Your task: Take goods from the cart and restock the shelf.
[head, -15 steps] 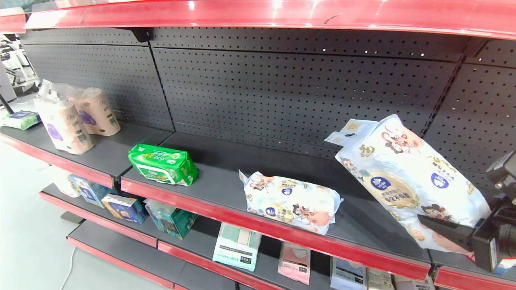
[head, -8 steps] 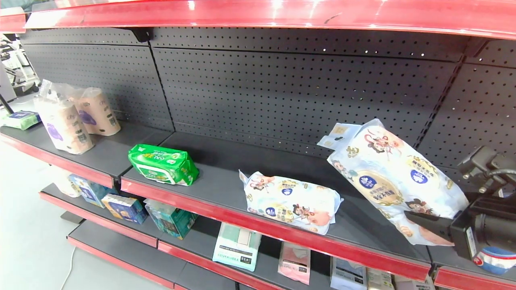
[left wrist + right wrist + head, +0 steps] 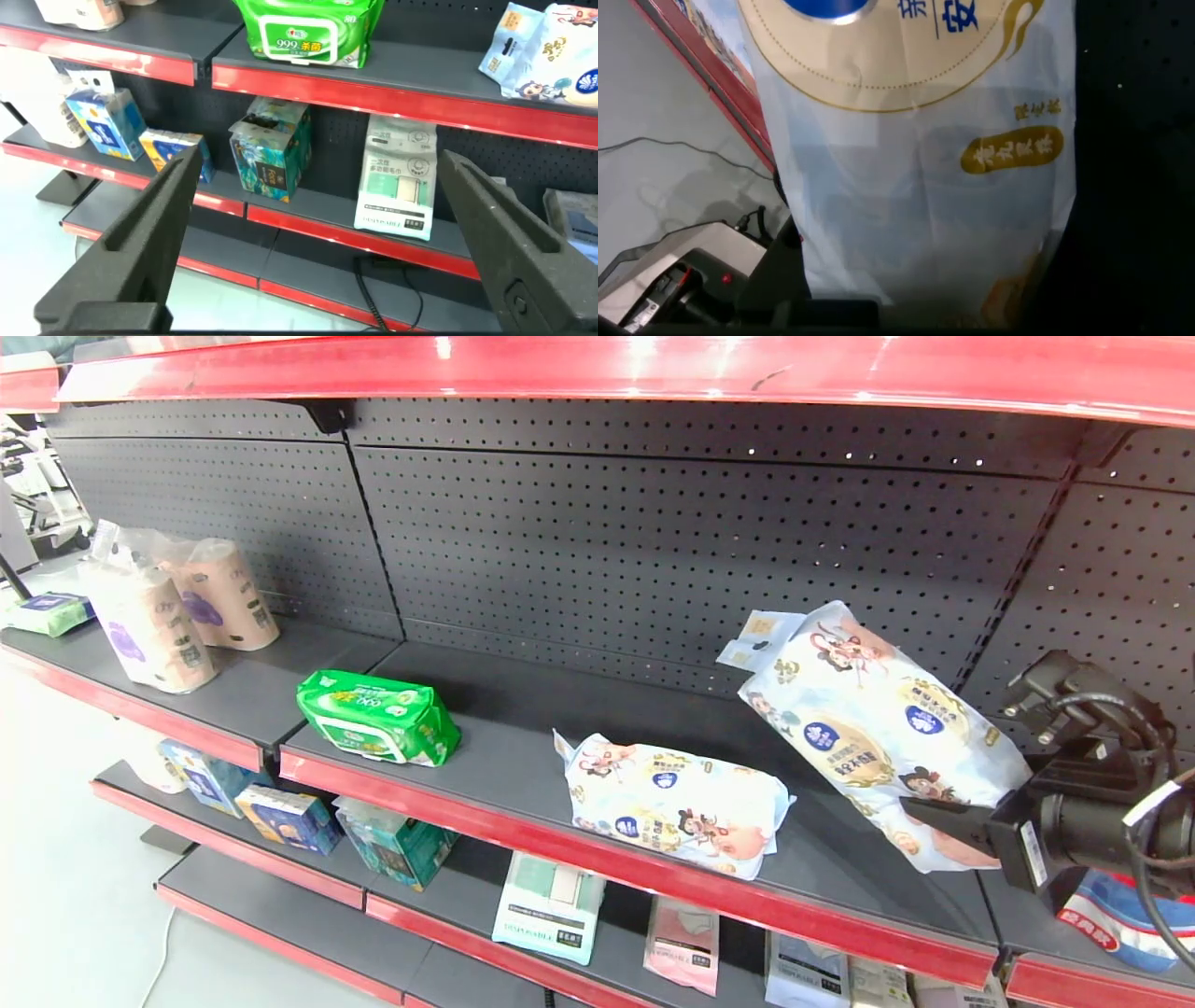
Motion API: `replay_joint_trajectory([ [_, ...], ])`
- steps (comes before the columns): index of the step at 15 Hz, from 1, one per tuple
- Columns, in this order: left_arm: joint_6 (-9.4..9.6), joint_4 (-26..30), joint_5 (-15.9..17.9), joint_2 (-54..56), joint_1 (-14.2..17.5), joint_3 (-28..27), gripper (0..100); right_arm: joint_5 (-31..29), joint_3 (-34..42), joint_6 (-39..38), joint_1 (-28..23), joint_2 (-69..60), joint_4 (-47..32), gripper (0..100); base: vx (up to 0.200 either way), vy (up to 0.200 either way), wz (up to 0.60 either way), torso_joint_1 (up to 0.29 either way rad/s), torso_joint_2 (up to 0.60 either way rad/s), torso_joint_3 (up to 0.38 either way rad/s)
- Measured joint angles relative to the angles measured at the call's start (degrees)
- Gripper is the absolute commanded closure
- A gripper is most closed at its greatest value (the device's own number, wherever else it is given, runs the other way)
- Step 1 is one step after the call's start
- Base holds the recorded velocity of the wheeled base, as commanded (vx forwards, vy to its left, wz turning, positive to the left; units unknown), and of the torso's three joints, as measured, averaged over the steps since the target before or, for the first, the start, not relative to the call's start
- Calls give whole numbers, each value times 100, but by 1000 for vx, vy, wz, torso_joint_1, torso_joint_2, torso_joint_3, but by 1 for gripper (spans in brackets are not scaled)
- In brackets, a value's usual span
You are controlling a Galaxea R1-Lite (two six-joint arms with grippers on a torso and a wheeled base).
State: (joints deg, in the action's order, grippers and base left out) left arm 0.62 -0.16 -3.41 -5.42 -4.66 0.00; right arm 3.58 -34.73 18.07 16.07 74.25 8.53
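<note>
The pale-blue cartoon-printed plastic pack is tilting over the dark red-edged shelf. Its long axis is running from the right tool up-left toward the black pegboard. That tool is clamping and hiding its lower end. Since a second ago both have been shifting leftward. The left tool is hanging wide open, empty.
</note>
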Motion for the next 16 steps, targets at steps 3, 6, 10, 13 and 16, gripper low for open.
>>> replay_joint_trajectory([
  [3, 0, 0, 0, 0, 0, 0, 0, -2, 34, 0, 5, 177, 11, 100, 0, 0, 0, 0, 0, 0],
  [6, 0, 0, 0, -2, 0, 0, 0, -2, -41, 2, 9, 341, 22, 100, 0, 0, 0, 0, 0, 0],
  [10, -2, 0, 2, -2, 0, 0, 0, -11, -245, 7, 20, 756, 418, 100, 0, 0, 0, 0, 0, 0],
  [13, 0, 0, 2, -5, 0, 0, 0, -39, -449, 13, 9, 1172, 663, 100, 0, 0, 0, 0, 0, 0],
  [16, 0, 0, 0, -5, 0, 0, 0, -41, -750, 13, -24, 1513, 655, 100, 0, 0, 0, 0, 0, 0],
])
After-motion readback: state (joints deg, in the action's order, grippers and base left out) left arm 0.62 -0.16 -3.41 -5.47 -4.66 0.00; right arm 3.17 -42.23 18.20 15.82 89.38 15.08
